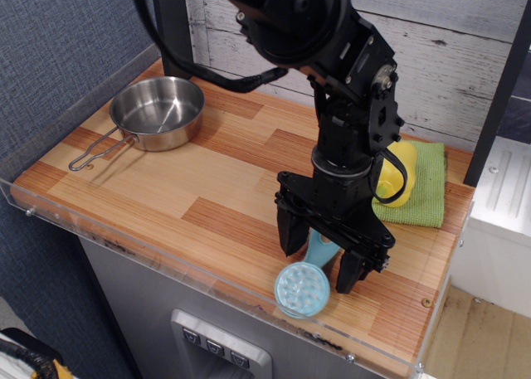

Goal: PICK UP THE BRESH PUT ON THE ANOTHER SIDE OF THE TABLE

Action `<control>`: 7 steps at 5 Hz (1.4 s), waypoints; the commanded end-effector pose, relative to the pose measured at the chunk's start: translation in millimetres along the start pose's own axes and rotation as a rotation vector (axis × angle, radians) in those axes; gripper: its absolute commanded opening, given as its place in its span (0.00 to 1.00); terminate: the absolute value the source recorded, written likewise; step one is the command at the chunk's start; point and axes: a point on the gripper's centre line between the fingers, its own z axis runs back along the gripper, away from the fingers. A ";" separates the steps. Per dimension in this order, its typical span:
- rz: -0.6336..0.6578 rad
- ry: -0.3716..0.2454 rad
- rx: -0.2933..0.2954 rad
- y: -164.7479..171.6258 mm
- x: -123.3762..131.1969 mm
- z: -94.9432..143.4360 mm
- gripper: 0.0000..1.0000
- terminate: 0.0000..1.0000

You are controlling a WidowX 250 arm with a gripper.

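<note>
The light-blue bresh (301, 289) lies near the front edge of the striped wooden table (166, 188), at the right. Its round nubbed head points to the front and its handle (321, 248) runs back between my fingers. My black gripper (319, 255) is down at the table, open, with one finger (290, 234) to the left of the handle and the other (349, 271) to the right. The far end of the handle is hidden by the gripper. I cannot tell whether the fingers touch the handle.
A steel pan (158, 112) with a wire handle stands at the back left. A yellow pepper (398, 172) lies on a green cloth (427, 192) at the back right, just behind my arm. A clear acrylic rim (124, 250) runs along the table's front edge.
</note>
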 end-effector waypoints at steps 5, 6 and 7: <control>0.023 -0.111 -0.024 5.2 5.9 27.2 0.00 0.00; 0.064 -0.212 -0.022 23.2 3.0 58.0 0.00 0.00; 0.136 -0.246 -0.039 59.1 10.9 70.6 0.00 0.00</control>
